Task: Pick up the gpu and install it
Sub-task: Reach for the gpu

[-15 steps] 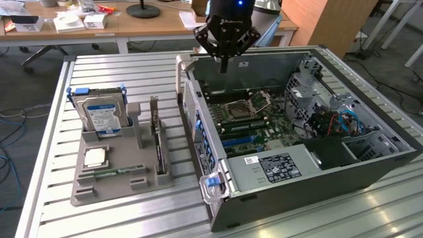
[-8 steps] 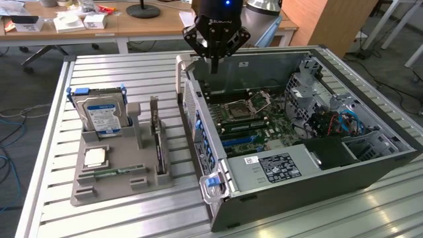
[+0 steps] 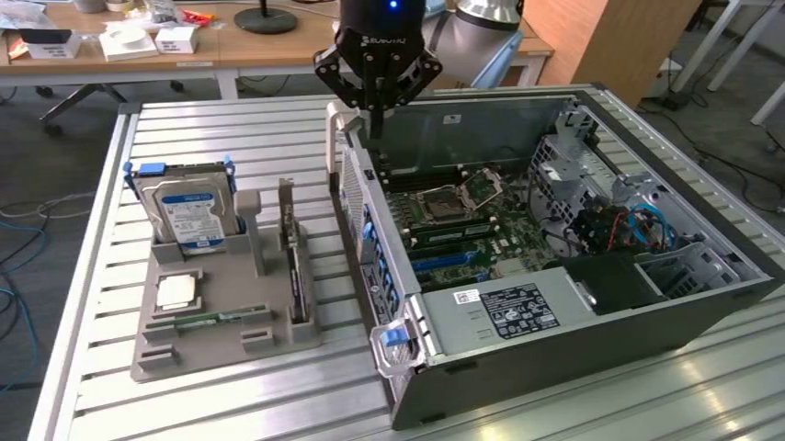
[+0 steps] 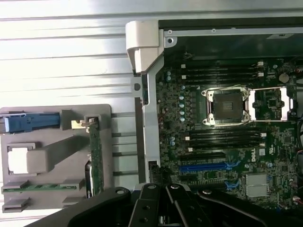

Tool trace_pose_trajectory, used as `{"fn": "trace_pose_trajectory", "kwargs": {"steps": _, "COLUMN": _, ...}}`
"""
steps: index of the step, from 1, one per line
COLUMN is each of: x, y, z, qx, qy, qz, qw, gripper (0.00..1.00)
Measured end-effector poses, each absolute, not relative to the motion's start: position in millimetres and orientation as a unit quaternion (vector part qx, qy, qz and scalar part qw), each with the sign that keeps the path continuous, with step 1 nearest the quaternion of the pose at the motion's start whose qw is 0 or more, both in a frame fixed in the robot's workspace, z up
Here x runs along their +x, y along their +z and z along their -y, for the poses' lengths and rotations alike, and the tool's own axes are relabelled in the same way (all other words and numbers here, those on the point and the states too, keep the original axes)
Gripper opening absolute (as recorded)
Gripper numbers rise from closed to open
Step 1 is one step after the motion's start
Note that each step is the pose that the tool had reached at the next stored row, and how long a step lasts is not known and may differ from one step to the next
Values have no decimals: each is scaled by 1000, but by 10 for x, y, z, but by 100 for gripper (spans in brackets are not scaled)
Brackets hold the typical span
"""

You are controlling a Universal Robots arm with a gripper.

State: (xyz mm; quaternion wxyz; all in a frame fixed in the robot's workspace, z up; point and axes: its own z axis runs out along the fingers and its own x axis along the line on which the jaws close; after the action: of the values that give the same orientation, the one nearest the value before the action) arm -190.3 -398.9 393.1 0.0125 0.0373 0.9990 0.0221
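1. Currently the gpu [image 3: 292,253] stands on its long edge in a narrow slot of a grey tray [image 3: 221,354], along the tray edge nearest the computer case [image 3: 687,303]. Held upright this way, its top edge is free for a pinch from above.
2. Sharing the tray are a hard drive [image 3: 187,213], propped upright at the far corner, and a memory stick [image 3: 209,321] standing on its long edge near the front edge. Each sits in its own seat, apart from the card.
3. The tray lies on the slatted table [image 3: 221,129], just beside the case on the exterior view's left.
4. The case lies on its side with the panel off, so the blue slot [image 4: 208,166] on the board faces up for a card pushed straight down.
5. The gripper [image 3: 373,118] hangs over the case's far corner on the tray side, fingers pressed together on nothing, well apart from the gpu; the pick-up is not yet done.
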Motion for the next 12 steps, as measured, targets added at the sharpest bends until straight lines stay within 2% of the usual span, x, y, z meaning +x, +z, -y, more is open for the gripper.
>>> {"fn": "trace_pose_trajectory", "kwargs": {"steps": 12, "x": -2272, "y": 3924, "z": 3989, "qx": 37, "qy": 22, "qz": -999, "qw": 12, "gripper": 10}}
